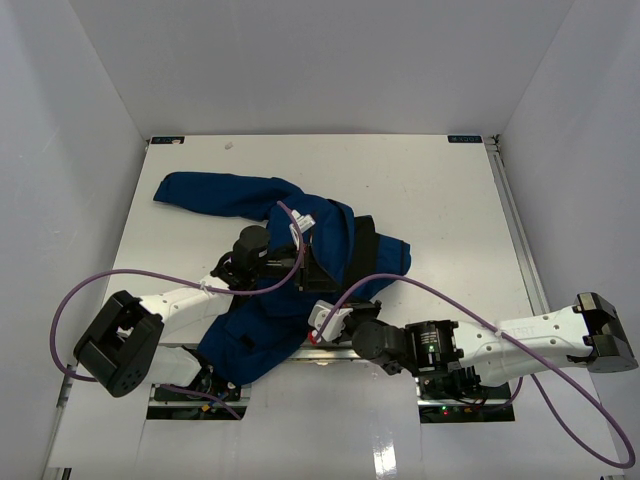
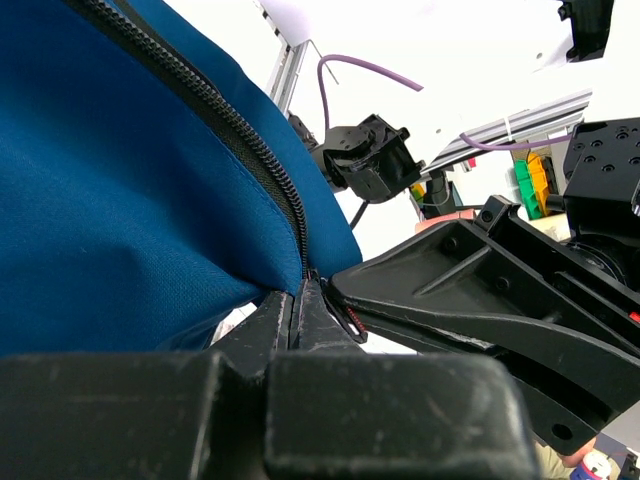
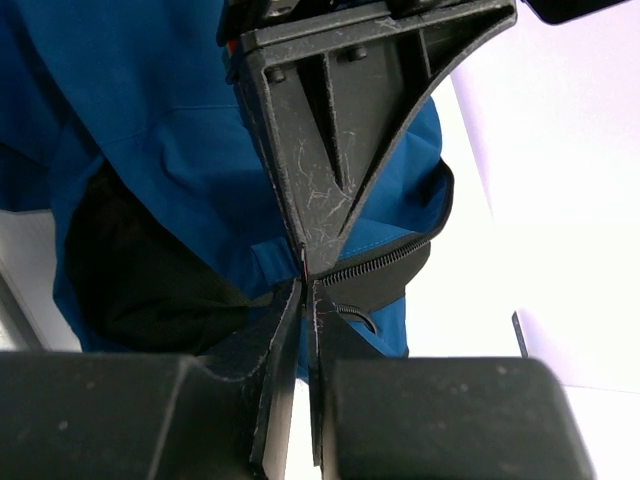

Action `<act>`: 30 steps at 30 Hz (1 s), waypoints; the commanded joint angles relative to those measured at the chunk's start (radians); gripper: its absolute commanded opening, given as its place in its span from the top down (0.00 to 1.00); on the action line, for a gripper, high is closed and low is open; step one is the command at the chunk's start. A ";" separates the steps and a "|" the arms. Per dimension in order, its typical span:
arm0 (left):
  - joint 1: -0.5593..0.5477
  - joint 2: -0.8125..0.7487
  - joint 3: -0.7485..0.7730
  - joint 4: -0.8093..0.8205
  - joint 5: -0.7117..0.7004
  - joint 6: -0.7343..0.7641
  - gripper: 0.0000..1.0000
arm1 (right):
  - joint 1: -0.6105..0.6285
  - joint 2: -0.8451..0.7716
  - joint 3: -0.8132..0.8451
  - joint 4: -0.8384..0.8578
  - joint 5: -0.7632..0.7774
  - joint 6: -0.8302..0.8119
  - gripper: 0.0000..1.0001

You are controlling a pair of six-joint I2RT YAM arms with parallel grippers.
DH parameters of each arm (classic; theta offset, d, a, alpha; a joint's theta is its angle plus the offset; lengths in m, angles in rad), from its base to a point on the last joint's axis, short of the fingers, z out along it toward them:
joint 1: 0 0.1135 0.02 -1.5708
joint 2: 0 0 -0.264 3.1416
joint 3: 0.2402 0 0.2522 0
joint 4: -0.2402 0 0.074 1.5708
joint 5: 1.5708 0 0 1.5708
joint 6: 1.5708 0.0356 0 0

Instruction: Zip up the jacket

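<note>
From my remote seat, the large royal-blue fabric jacket (image 1: 245, 335) lies crumpled on the white table (image 1: 430, 200), one sleeve running out toward 10 o'clock and the hem spilling over the near edge at 6 o'clock. Its black lining shows, so the front is open. My left hand (image 2: 297, 305) is pressed together, pinching the jacket's edge at the foot of the black zipper teeth (image 2: 215, 110). My right hand (image 3: 305, 290) meets it tip to tip and is also pressed together, though I cannot tell whether it holds the slider or only cloth. I judge nothing is zipped yet; seating the two halves and pulling the slider up remain.
</note>
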 commanded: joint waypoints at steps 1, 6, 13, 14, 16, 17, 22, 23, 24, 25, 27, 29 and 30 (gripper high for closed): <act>-0.003 -0.010 -0.004 0.021 0.024 0.005 1.00 | -0.002 -0.002 -0.004 0.037 -0.033 0.010 0.87; -0.001 -0.010 -0.003 0.022 0.027 0.004 1.00 | -0.004 0.030 0.011 0.039 -0.038 0.010 0.87; -0.002 -0.011 -0.004 0.021 0.026 0.004 1.00 | -0.018 0.048 0.009 0.078 -0.015 0.000 0.87; -0.002 -0.010 -0.003 0.021 0.027 0.003 1.00 | -0.020 0.048 0.007 0.094 -0.009 -0.002 0.87; -0.001 -0.010 -0.003 0.021 0.028 0.002 1.00 | -0.021 0.045 0.006 0.112 0.002 -0.004 0.88; -0.001 -0.010 -0.004 0.022 0.028 0.002 1.00 | -0.021 0.043 0.006 0.117 0.006 -0.004 0.88; -0.003 -0.009 -0.004 0.019 0.025 0.002 1.00 | -0.023 0.026 0.004 0.128 0.024 0.004 0.92; -0.003 -0.009 -0.004 0.019 0.025 0.001 1.00 | -0.023 0.023 0.003 0.129 0.024 0.007 0.92; -0.003 -0.008 -0.004 0.019 0.025 0.001 1.00 | -0.022 0.023 0.003 0.131 0.024 0.008 0.92; -0.003 -0.008 -0.004 0.018 0.025 0.002 1.00 | -0.021 0.024 0.003 0.133 0.025 0.008 0.92; -0.003 -0.010 -0.003 0.018 0.025 0.003 1.00 | -0.022 0.028 0.005 0.136 0.026 0.008 0.90; -0.003 -0.009 -0.004 0.018 0.025 0.002 1.00 | -0.023 0.037 0.007 0.136 0.015 0.005 0.88; -0.003 -0.009 -0.004 0.018 0.025 0.003 1.00 | -0.022 0.043 0.008 0.136 0.010 0.004 0.86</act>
